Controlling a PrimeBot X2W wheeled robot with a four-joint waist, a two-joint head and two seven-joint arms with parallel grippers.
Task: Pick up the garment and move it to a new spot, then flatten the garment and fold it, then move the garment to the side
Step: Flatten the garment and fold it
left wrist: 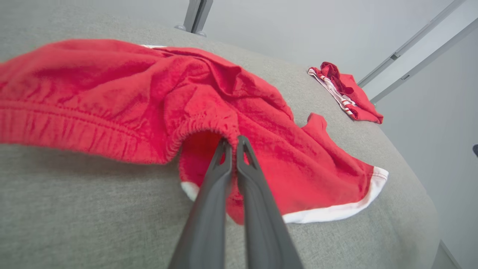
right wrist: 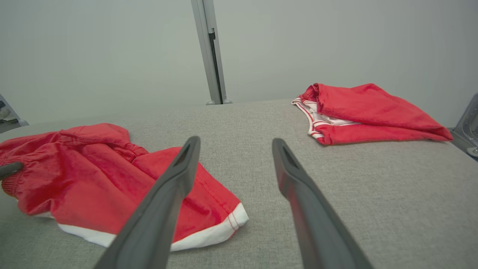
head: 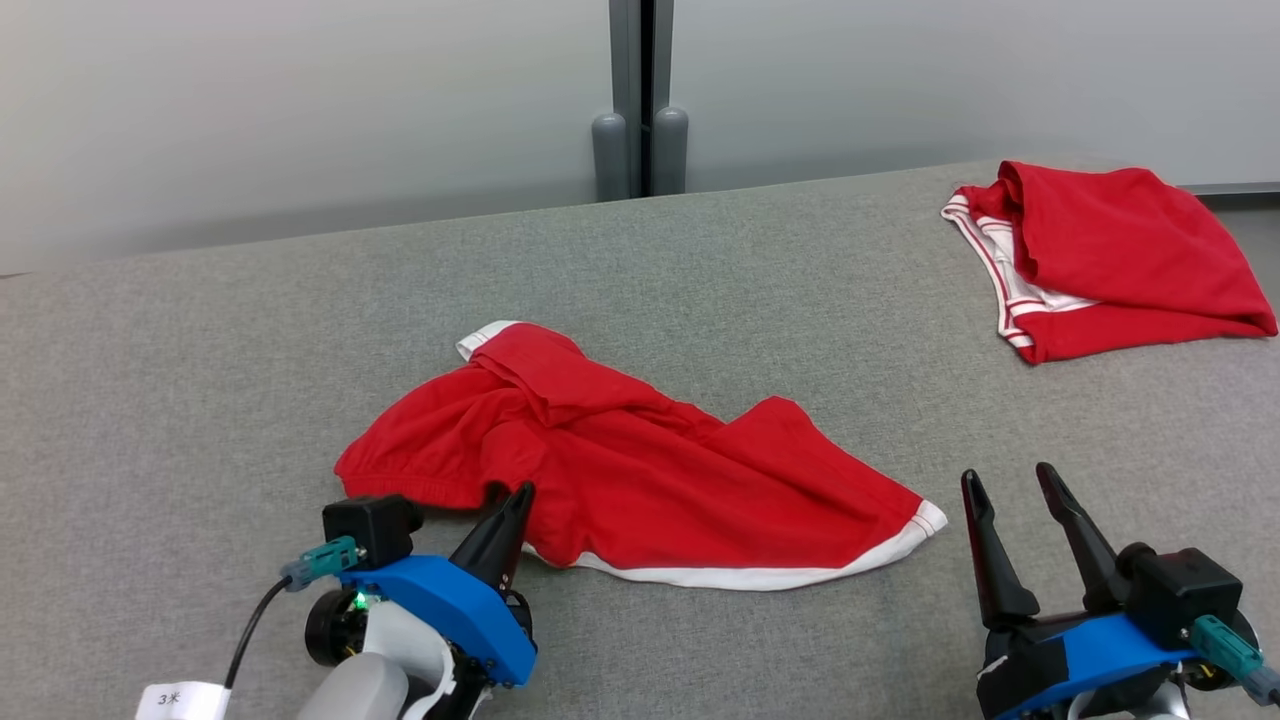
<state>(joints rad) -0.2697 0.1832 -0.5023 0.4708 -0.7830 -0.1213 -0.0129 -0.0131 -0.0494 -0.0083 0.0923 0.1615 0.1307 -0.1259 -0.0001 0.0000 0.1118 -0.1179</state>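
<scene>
1. Fingers point(left wrist: 209, 216) of my left gripper point(left wrist: 233, 141) were pressed together on the gathered waistband point(left wrist: 198, 125) of the garment point(head: 640, 470). I judged that thick elastic edge a sound place to pinch for lifting it to a new spot.
2. That garment, red shorts with a white hem point(head: 760, 577), lay crumpled on the grey table point(head: 200, 400), on my side of the grey post point(head: 640, 100) and slightly to its left. Only the pinched part of it looked slightly lifted so far.
3. On my side of the post and well to its right, my right gripper point(head: 1007, 475) hovered with its fingers spread wide and nothing between them. It sat just beyond the hem, ready, I supposed, to help with the flattening.
4. Farther out, to the right of the post and close to the table's far edge, lay a second red garment point(head: 1110, 255), folded. It was well apart from mine, probably set aside as finished.
5. Counted: two red garments, two grippers (one clamped, one wide), one post.
</scene>
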